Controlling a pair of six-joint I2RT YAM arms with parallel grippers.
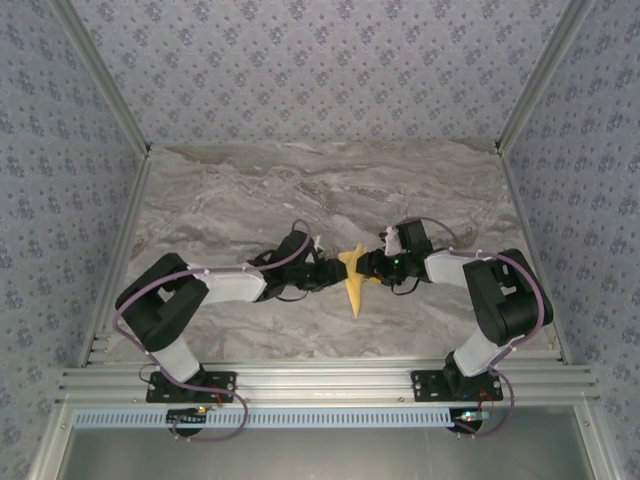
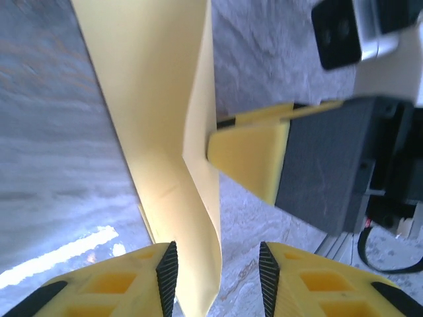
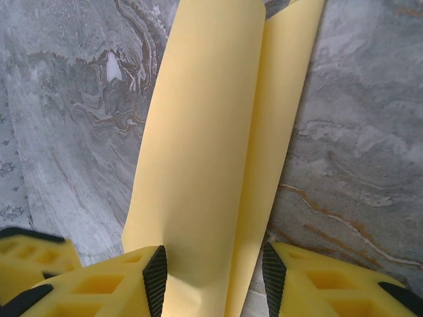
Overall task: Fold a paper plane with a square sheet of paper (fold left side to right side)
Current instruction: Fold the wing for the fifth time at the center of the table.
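The left gripper [image 2: 218,267] is spread. Its black pads [image 2: 168,271] sit on either side of the narrow, pointed yellow-orange paper plane [image 1: 353,282], whose loose flaps stand in the gap. The right gripper [image 3: 215,274] is also spread, around the plane's wider end from the opposite side. One of its yellow fingers [image 2: 248,155] reaches the plane's flap edge. A grey marbled tabletop [image 1: 250,190] lies beneath the plane, and the plane's tip points toward the arm bases.

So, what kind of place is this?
Probably a lab robot cell, not a home: an aluminium frame holds the left arm and right arm, beside a marble-look table walled by patterned panels.
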